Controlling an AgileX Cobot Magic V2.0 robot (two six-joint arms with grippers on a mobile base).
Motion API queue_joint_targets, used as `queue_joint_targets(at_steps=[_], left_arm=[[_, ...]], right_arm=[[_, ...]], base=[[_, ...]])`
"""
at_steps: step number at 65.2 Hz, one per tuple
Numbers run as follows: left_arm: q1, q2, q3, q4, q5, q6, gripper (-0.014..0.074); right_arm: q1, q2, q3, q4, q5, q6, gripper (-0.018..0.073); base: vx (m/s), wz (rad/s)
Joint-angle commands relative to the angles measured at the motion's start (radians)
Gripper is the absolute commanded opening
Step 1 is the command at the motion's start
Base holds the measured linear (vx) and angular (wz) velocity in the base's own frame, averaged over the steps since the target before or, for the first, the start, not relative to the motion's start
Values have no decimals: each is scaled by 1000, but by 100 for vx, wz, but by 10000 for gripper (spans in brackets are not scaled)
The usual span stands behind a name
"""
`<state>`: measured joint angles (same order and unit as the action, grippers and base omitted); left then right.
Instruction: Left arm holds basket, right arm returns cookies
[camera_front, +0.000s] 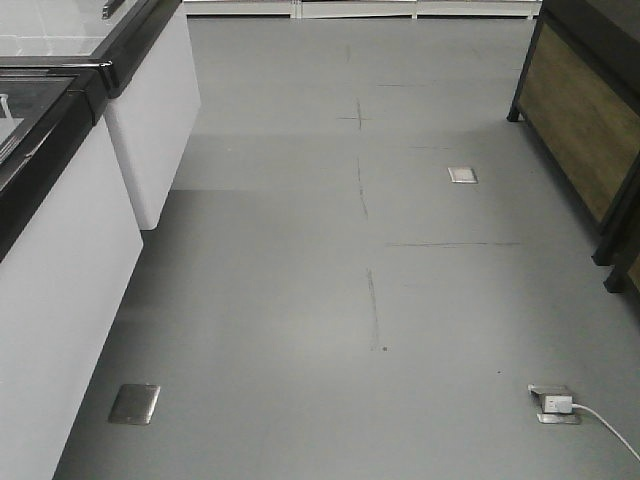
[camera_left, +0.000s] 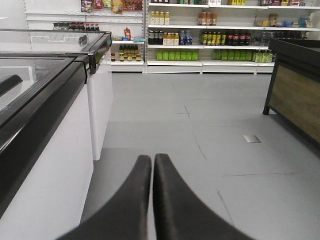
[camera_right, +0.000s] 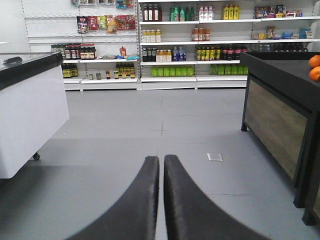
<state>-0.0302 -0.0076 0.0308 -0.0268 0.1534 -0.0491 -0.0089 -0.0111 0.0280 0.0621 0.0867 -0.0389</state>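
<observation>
My left gripper (camera_left: 152, 157) is shut, its two black fingers pressed together with nothing between them, pointing down a shop aisle over grey floor. My right gripper (camera_right: 161, 159) is likewise shut and empty, aimed at the same aisle from further right. The basket and the cookies are out of view in all three views. No arm shows in the front view, which looks down on bare grey floor (camera_front: 330, 300).
White chest freezers with black rims (camera_left: 55, 100) line the left side. A dark wood-panelled display stand (camera_right: 280, 120) with oranges (camera_right: 315, 67) stands on the right. Stocked shelves of bottles (camera_left: 200, 40) close the far end. Metal floor plates (camera_front: 134, 403) and a socket with white cable (camera_front: 556, 403) sit in the floor.
</observation>
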Motion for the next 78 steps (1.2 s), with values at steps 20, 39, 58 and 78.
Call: queue_joint_targets(at_steps=[20,39,58,78], left_arm=[[1,-17,-34,0,-82,0,-6],[1,-17,-34,0,-82,0,-6],[1,-17,-34,0,-82,0,-6],[1,-17,-34,0,-83,0,-6]], right_arm=[[-1,-13,18,-8,-73,-10,-11],[-1,-13,18,-8,-73,-10,-11],[-1,-13,18,-8,-74,-10,-11],[-1,-13,18,-8,-73,-10,-11]], base=[[0,0],[0,0],[0,0],[0,0]])
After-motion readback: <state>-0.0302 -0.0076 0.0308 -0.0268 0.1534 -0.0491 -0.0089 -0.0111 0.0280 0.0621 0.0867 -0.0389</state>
